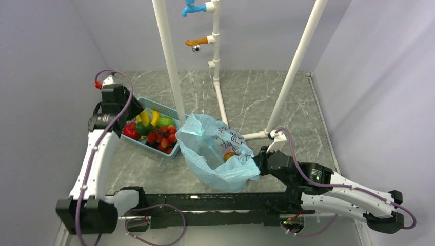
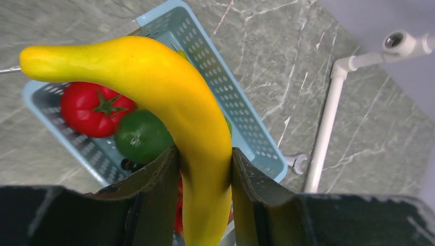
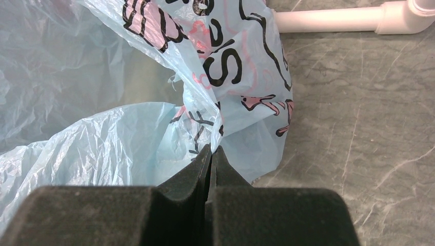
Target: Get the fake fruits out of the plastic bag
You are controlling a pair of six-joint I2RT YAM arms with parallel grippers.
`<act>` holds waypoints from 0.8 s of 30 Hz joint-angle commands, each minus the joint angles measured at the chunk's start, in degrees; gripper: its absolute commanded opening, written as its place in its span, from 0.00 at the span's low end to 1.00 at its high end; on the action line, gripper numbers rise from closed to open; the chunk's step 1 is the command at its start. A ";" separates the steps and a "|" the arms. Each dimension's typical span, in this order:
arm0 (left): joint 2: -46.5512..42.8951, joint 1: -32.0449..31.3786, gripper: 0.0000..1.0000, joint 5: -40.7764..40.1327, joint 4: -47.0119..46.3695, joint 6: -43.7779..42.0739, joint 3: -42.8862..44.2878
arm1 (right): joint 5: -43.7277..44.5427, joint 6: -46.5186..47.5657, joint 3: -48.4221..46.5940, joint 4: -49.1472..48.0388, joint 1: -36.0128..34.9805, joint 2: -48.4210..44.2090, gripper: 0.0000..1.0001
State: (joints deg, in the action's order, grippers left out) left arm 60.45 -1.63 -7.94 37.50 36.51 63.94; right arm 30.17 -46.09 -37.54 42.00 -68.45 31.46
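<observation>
The plastic bag (image 1: 215,154) lies crumpled and open-mouthed mid-table, light blue with black lettering. An orange fake fruit (image 1: 229,156) shows inside it. My right gripper (image 1: 256,163) is shut on the bag's right edge; in the right wrist view its jaws (image 3: 211,148) pinch a fold of the bag (image 3: 102,148). My left gripper (image 1: 132,114) hovers over the blue basket (image 1: 166,109) and is shut on a yellow banana (image 2: 169,92), which sticks up between the fingers (image 2: 204,154). Below it in the basket (image 2: 246,128) lie a red fruit (image 2: 92,107) and a dark green one (image 2: 142,136).
The basket also holds several small red fruits (image 1: 161,138). White pipe posts (image 1: 169,61) (image 1: 297,66) rise from the table behind the bag, with a floor pipe (image 3: 328,20) near the bag. A small wrench (image 2: 296,163) lies beside the basket. Walls close in on both sides.
</observation>
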 commanded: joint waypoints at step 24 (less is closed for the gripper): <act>15.07 4.90 0.81 16.07 -5.45 2.96 4.93 | 1.66 3.14 -3.71 -2.37 0.01 -0.96 0.00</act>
State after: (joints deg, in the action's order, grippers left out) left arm 82.78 2.87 4.89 32.27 41.63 69.52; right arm 31.07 -44.21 -38.83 41.95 -68.45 30.39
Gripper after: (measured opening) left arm 0.808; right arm 0.008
